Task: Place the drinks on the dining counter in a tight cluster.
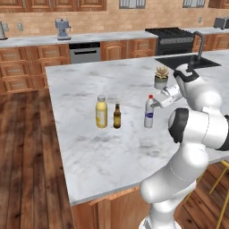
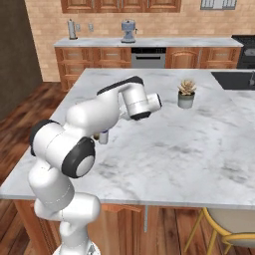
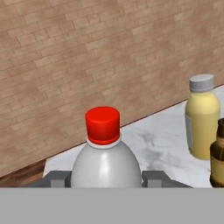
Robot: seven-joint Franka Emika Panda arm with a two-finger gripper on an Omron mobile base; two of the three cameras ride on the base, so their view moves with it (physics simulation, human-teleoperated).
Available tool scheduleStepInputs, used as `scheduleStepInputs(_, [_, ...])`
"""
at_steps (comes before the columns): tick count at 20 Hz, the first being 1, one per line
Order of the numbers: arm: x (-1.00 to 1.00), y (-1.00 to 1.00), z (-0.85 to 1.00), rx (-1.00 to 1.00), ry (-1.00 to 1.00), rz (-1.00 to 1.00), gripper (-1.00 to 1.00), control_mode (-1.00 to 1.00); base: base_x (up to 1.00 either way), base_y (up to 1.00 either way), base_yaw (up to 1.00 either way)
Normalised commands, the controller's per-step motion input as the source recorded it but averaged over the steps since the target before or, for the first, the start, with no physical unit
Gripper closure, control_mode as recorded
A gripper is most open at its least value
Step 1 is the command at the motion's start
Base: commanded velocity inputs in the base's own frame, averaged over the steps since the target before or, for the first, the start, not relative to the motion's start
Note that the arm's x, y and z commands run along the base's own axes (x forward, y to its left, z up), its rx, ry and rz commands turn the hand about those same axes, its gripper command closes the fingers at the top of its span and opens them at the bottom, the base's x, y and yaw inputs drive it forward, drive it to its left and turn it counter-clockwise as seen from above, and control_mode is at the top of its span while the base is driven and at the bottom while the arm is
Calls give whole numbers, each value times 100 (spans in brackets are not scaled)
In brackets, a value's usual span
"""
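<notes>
On the dining counter a stout yellow bottle with a pale cap and a slim dark brown bottle stand close together. To their right, a small gap away, the white bottle with red cap and blue label is upright. My gripper is shut on its upper body from the right. In the hand view the white bottle sits between my fingertips, and the yellow bottle and brown bottle are at the right. From the right base view my arm hides most of the white bottle.
A small potted plant stands on the island behind the gripper. The black sink and faucet are at the far right. A yellow stool sits by the near right edge. Bare marble lies in front of the bottles.
</notes>
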Motion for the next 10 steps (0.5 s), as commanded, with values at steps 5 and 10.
scheduleStepInputs(5, [1, 28, -2, -3, -9, 0, 100, -100, 0, 0, 0])
scheduleStepInputs(10, [2, 4, -6, -2, -13, 0, 100, -100, 0, 0, 0])
